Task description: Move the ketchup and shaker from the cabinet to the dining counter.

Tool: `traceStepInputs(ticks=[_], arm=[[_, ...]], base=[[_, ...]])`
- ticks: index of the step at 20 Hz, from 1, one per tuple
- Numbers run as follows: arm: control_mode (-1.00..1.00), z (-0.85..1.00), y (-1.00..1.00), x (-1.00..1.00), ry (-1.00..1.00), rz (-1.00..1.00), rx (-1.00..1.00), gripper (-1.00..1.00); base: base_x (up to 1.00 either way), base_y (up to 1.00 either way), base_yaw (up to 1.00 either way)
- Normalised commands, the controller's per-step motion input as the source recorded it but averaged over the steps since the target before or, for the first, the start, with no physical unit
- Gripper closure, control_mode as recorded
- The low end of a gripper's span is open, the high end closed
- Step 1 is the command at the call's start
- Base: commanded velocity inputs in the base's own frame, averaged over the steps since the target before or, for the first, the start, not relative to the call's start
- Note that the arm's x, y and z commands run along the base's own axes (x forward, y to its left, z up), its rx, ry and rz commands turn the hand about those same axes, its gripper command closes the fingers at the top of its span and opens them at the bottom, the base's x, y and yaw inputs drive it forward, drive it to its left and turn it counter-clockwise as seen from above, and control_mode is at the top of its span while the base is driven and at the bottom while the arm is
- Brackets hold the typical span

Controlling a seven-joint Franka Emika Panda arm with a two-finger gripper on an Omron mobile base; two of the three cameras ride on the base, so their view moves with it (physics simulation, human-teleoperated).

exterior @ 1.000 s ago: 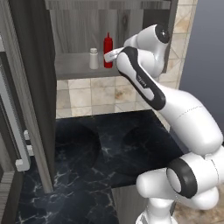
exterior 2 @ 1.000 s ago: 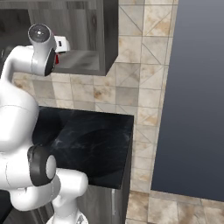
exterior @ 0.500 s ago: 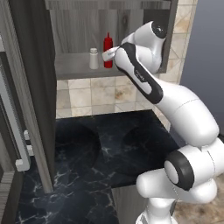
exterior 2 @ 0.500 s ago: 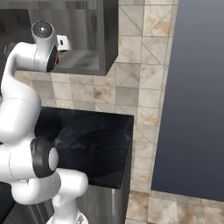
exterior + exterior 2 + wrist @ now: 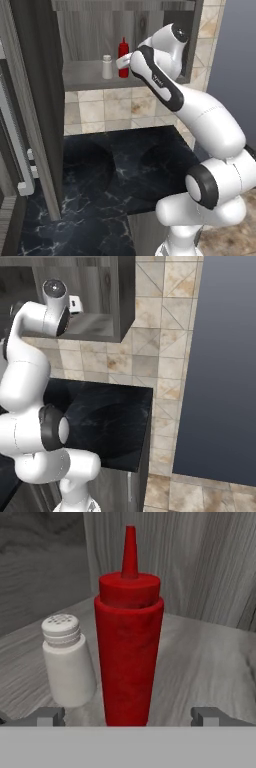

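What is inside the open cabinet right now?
On the cabinet shelf stand the red ketchup and, beside it, the shorter white shaker, both upright. The open tool faces the ketchup. The arm hides the shelf's right part in the left base view.

The ketchup point(image 5: 129, 647) looks like matt red plastic, faintly mottled, with a smooth nozzle. The shaker point(image 5: 67, 664) is smooth pale plastic or perhaps ceramic, its cap ribbed and dotted with holes. The cabinet point(image 5: 85, 30) shows grey wood grain, dull in finish. The desk point(image 5: 115, 175) is glossy black stone with white veining
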Motion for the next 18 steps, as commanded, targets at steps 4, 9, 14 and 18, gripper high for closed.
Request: traceStepInputs(ticks=[4,9,14,18], arm=[[-1.0,-0.09,0.06,0.16,0.0,0.05,0.0,-1.0],[-1.0,0.0,0.01,0.14,0.0,0.04,0.0,-1.0],[-1.0,-0.01,0.0,0.19,0.0,0.03,0.0,-1.0],[-1.0,-0.08,0.06,0.19,0.0,0.02,0.0,-1.0]], base=[[0.0,0.0,0.0],[0.0,0.0,0.0],[0.0,0.0,0.0],[0.0,0.0,0.0]])
